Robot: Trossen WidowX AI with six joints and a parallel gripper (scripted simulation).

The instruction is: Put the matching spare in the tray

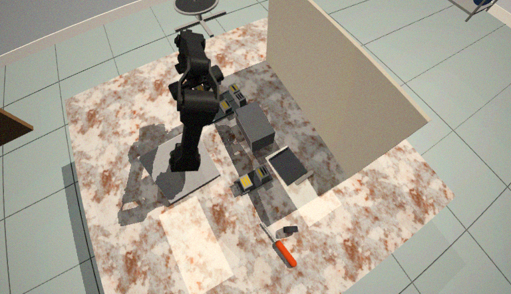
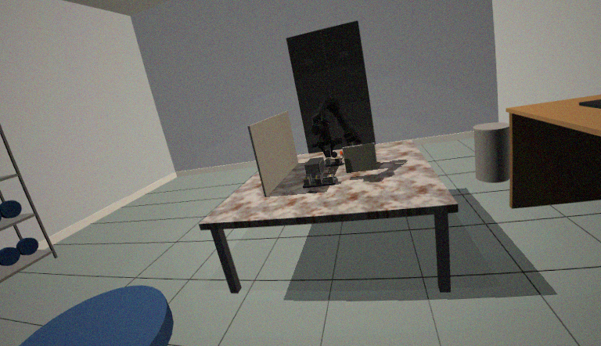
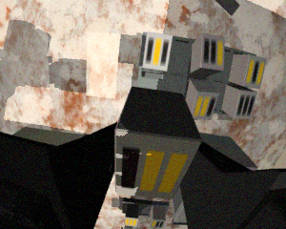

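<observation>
My gripper is shut on a small grey spare whose face shows a black bar and two yellow bars. It holds the spare up above the table. A cluster of several more spares lies below, beside the grey mounted unit. Two further spares lie next to the dark tray, which sits in front of the unit. In the exterior view the arm is small and dark against a black panel.
A tall beige board stands along the right side of the unit and tray. A grey plate stands by the arm's base. An orange-handled screwdriver and a small dark block lie near the front.
</observation>
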